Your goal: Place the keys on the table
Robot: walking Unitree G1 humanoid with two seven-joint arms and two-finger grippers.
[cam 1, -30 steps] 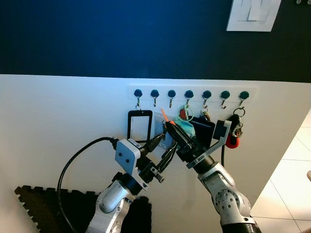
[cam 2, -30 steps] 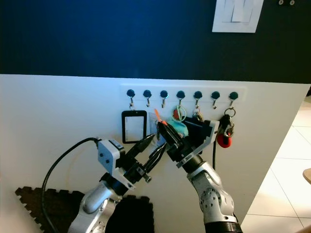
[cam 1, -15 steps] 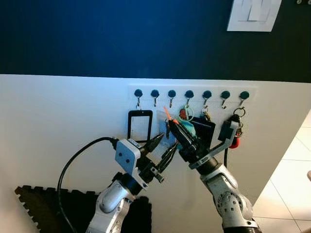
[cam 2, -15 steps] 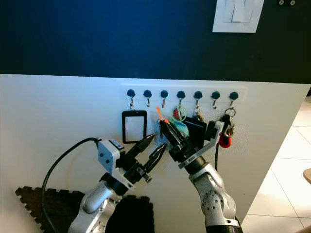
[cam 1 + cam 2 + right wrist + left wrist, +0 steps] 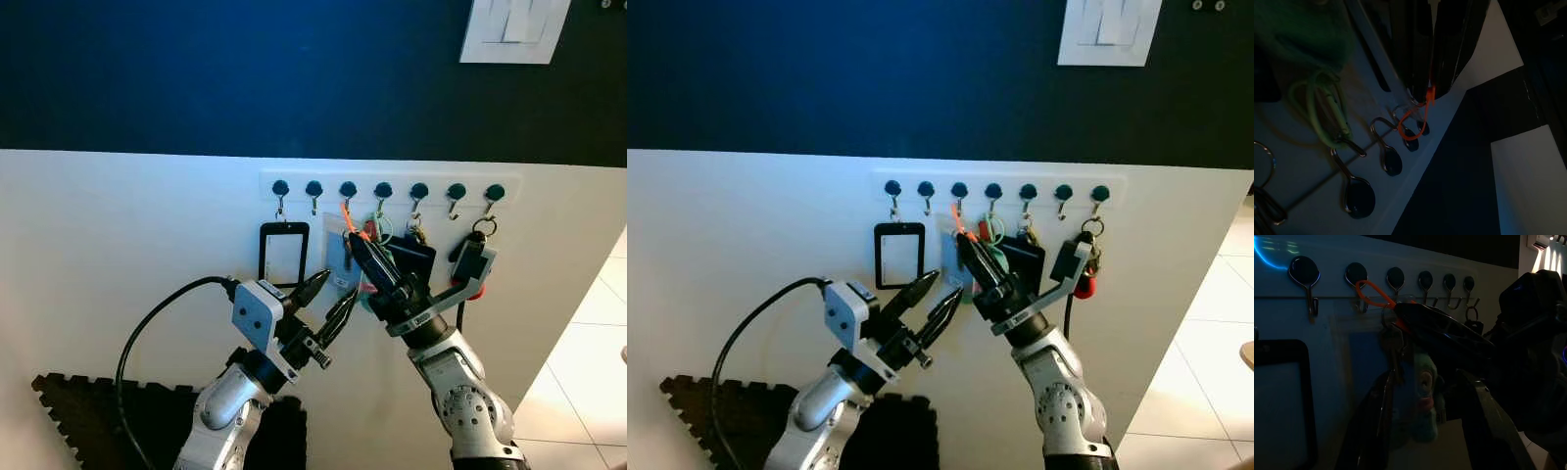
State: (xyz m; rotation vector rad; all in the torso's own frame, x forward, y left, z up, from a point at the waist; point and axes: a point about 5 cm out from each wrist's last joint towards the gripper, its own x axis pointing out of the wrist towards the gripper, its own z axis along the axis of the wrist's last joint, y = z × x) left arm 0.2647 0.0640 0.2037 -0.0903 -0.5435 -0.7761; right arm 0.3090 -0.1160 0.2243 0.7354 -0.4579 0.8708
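Two tones split the wall (image 5: pixel 118 245): dark navy above, white below, with a white switch plate (image 5: pixel 514 29) up at one o'clock. Along the white part runs a rack (image 5: pixel 387 186) of seven dark-knobbed hooks. A black-framed badge holder (image 5: pixel 283 253) hangs from the first hook at the robot's left, and a bunch with a red fob (image 5: pixel 477 262) hangs from the last hook at three o'clock. On the floor at seven o'clock lies a black foam mat (image 5: pixel 88 421).

The right gripper (image 5: pixel 359 247) reaches up from five o'clock to the middle of the rack, its two long black fingers pressed close together on the orange loop (image 5: pixel 1418 122) of the keys (image 5: pixel 1393 345). In the right wrist view the loop sits right at the hook (image 5: pixel 1411 128), though I cannot tell whether it has cleared it. The keys hang just below the third hook, against the wall, with a teal plush charm (image 5: pixel 1420 396) beside them on the right. A green ring (image 5: pixel 1327 110) hangs from the neighbouring hook.

The left gripper (image 5: pixel 331 302) is raised at six o'clock, just below and to the left of the keys, its fingers spread apart and holding nothing. A black cable (image 5: pixel 147 338) loops from its wrist.
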